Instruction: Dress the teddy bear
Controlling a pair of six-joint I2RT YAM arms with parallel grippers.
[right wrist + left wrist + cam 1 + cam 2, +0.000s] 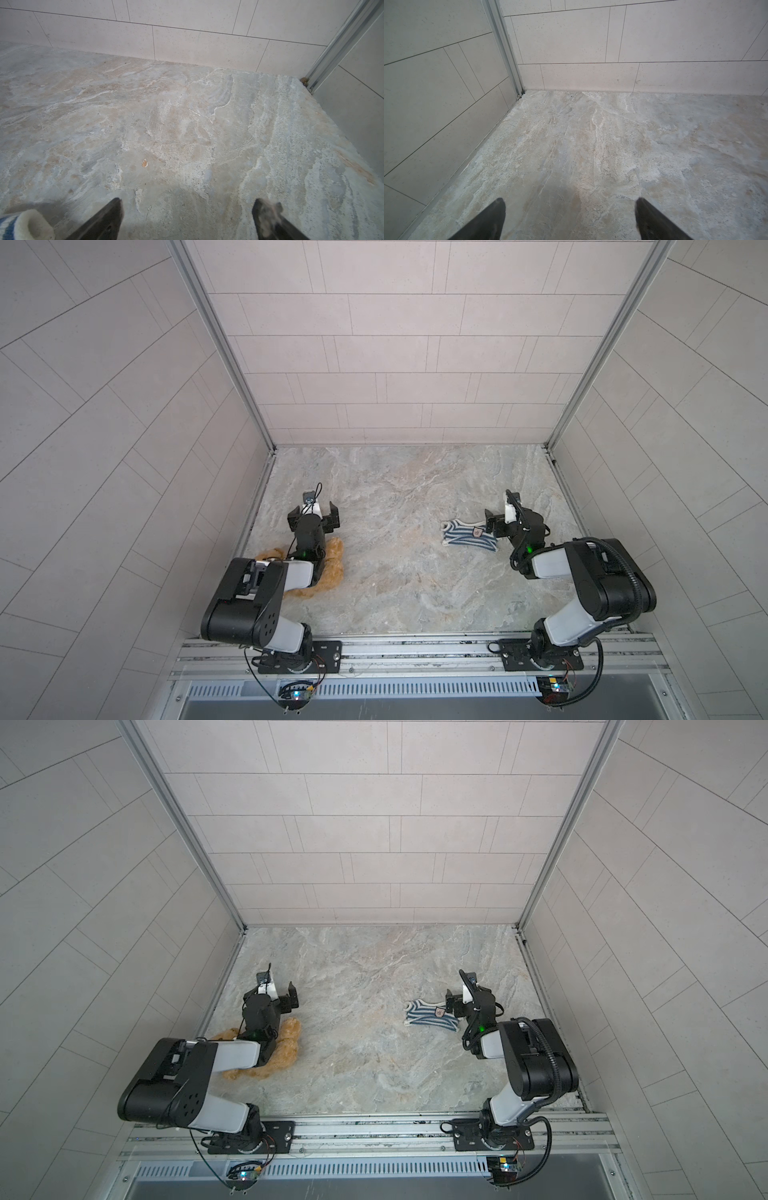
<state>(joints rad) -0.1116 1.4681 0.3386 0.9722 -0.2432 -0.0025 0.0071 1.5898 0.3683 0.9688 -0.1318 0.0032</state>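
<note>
The teddy bear (334, 556) is lying at eight o'clock on the table (407, 489), the shirt (467, 536) at three. The left gripper (313, 512) and right gripper (496, 526) are gaping wide and holding nothing, each likely hovering near its own item to pick it up.

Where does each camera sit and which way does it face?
Top views: high at the front, looking down toward the back wall; left arm, right arm, teddy bear, striped shirt show.
Left wrist: on the left arm, facing the back-left corner over the table; open left pincer shows.
Right wrist: facing the back-right corner; open right pincer shows.
Shared: striped shirt, in top views and right wrist.
</note>
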